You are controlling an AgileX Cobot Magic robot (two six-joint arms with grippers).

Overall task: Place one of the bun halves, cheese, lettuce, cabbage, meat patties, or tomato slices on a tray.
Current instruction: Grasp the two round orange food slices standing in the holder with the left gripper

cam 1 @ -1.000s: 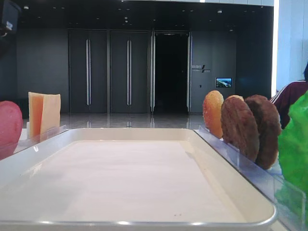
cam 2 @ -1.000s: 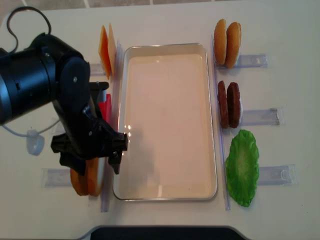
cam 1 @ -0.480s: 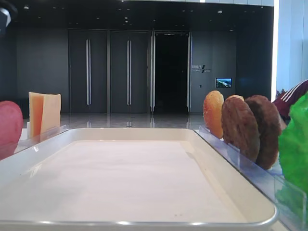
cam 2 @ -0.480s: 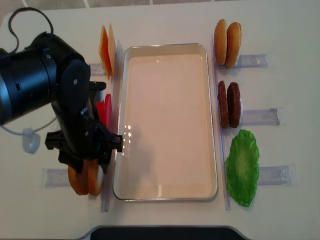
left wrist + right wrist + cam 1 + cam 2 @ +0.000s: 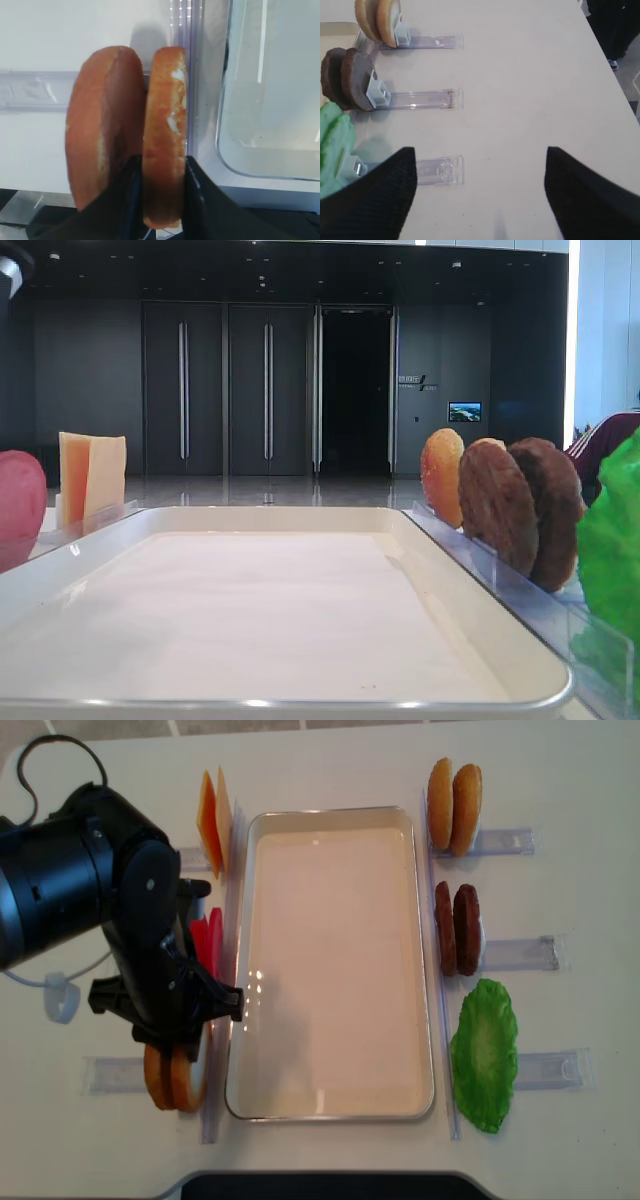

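Note:
Two bun halves stand on edge in a clear rack left of the tray's near corner (image 5: 235, 170). My left gripper (image 5: 160, 170) is shut on the right bun half (image 5: 165, 110), one black finger on each face; the other bun half (image 5: 100, 125) leans against it. From above, the left arm covers this pair (image 5: 172, 1082) beside the white tray (image 5: 330, 815). My right gripper (image 5: 480, 170) is open over bare table, holding nothing.
Cheese (image 5: 212, 820) and tomato slices (image 5: 208, 945) stand left of the tray. Two more bun halves (image 5: 454, 792), meat patties (image 5: 457, 928) and lettuce (image 5: 485, 1055) line the right side in clear racks (image 5: 440, 170). A white cable (image 5: 60, 1000) lies at the far left.
The left gripper's jaws have shut from wide open onto the right bun half, and the arm has shifted slightly level over the pair. Nothing else moved.

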